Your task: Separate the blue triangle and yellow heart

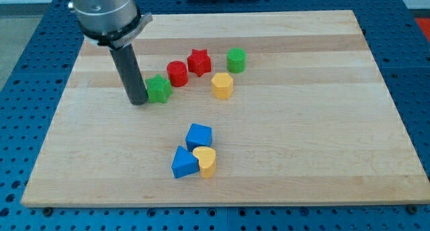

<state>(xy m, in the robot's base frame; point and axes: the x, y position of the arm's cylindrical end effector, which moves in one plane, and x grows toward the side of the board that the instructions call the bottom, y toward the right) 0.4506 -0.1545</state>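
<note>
So there are no fingers on this rig to be open or closed, just the rod, and my tip (138, 101) is parked up at the view's left on the wooden surface (322, 123), touching or just about touching the left side of the green star (159, 89). The stuff I actually care about is well apart from that, down near the view's bottom centre: the blue triangle (183, 164) and the yellow heart (205, 161) are pressed right against each other, triangle on the left, heart on the right, with a blue cube (199, 135) sitting just above them and touching or nearly so. By my reckoning the separating hasn't started yet, this is still the approach step. Next move probably means swinging down past the green star without dragging it, then getting the tip into the seam between the two, or just shoving the heart off toward the view's right from the triangle's side. The tricky bit is not carrying the cube along too.
</note>
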